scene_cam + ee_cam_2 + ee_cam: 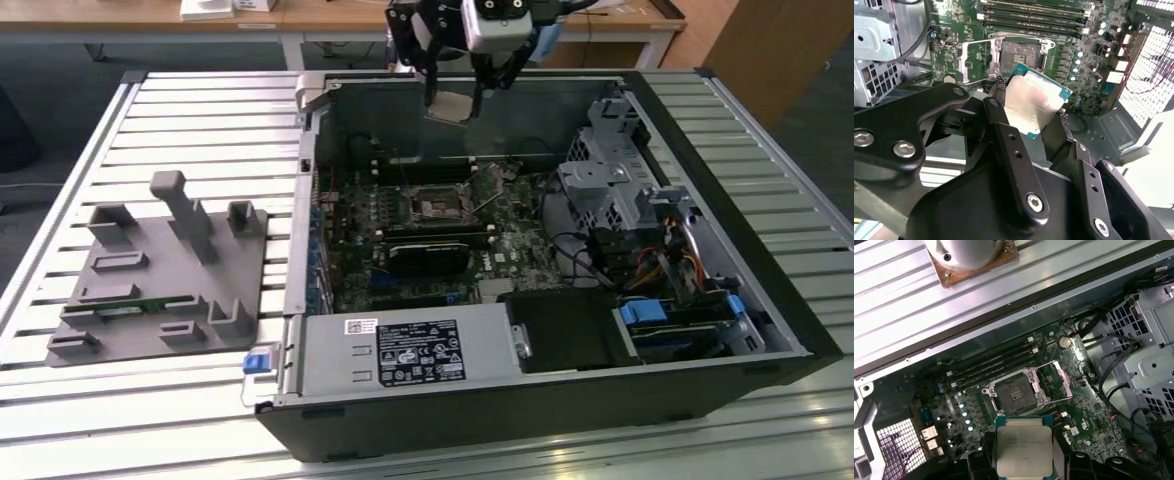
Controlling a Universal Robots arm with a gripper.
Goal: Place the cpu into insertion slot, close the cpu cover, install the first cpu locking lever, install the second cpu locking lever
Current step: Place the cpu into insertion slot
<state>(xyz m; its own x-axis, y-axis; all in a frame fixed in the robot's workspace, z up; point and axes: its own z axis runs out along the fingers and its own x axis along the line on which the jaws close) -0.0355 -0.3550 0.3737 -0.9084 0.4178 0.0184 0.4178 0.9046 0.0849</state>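
Observation:
My gripper hangs over the far side of the open computer case, shut on the cpu, a flat square chip with a silvery top. In both wrist views the cpu sits clamped between the two black fingers. The insertion slot lies uncovered on the green board below, with nothing in it. The cpu cover stands swung open beside the slot. The cpu is held well above the board, apart from the slot.
Long memory slots run beside the socket. A black card, a power supply and a metal drive cage fill the case. A grey fixture tray lies on the slatted table at the exterior view's left.

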